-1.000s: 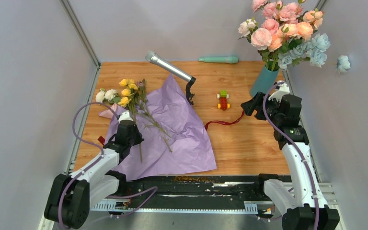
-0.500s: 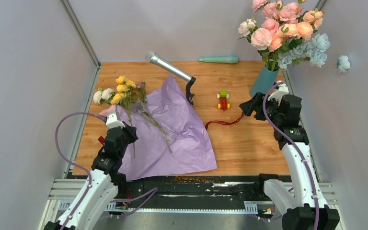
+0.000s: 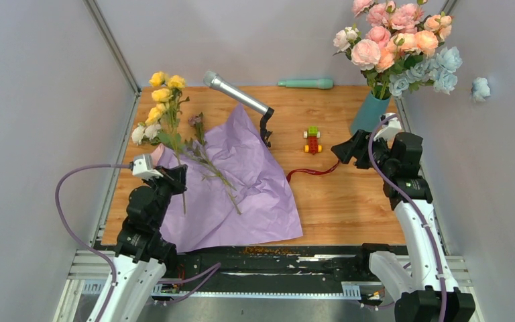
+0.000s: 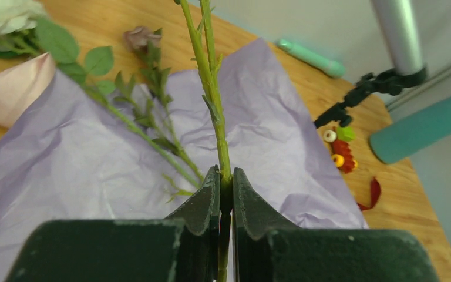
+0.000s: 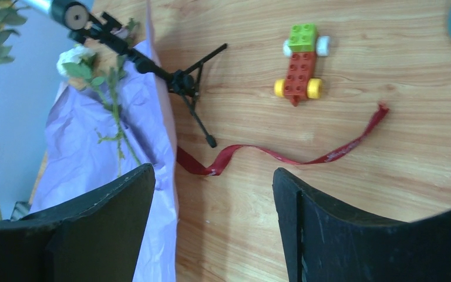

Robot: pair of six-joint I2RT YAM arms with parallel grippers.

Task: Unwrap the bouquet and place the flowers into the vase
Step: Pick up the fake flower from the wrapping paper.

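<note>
1. Here, a stem of yellow roses (image 3: 161,94) stands nearly upright at the upper left of the overhead view. It is lifted clear of the desk (image 3: 349,208), with its blooms toward the top of the frame.
2. The left fingers (image 3: 176,176) are clamped on the lower part of its thin green stem. In the left wrist view the stem runs straight up the middle of the frame, pinched between the two dark pads.
3. The other flowers (image 3: 211,168), leafy stems with cream roses (image 3: 145,132) at their upper left end, lie on the lilac paper (image 3: 255,194). The paper is spread open and crumpled across the left half of the desk.
4. A dark red ribbon (image 3: 312,172) lies loose on the wood at centre frame, with one end at the paper's right edge.
5. The teal vase (image 3: 370,113) stands upright at the upper right, filled with pink and peach roses (image 3: 389,33) and pale blue flowers (image 3: 436,72).
6. The right fingers (image 3: 346,149) are spread wide and hold nothing. They sit just lower left of the vase, near the ribbon's right end.
7. A microphone (image 3: 235,92) on a small black stand (image 3: 266,129) sits at the paper's top edge.
8. A toy brick car (image 3: 313,139) lies between the stand and the vase, and a mint-green rod (image 3: 306,83) lies along the desk's top edge.
</note>
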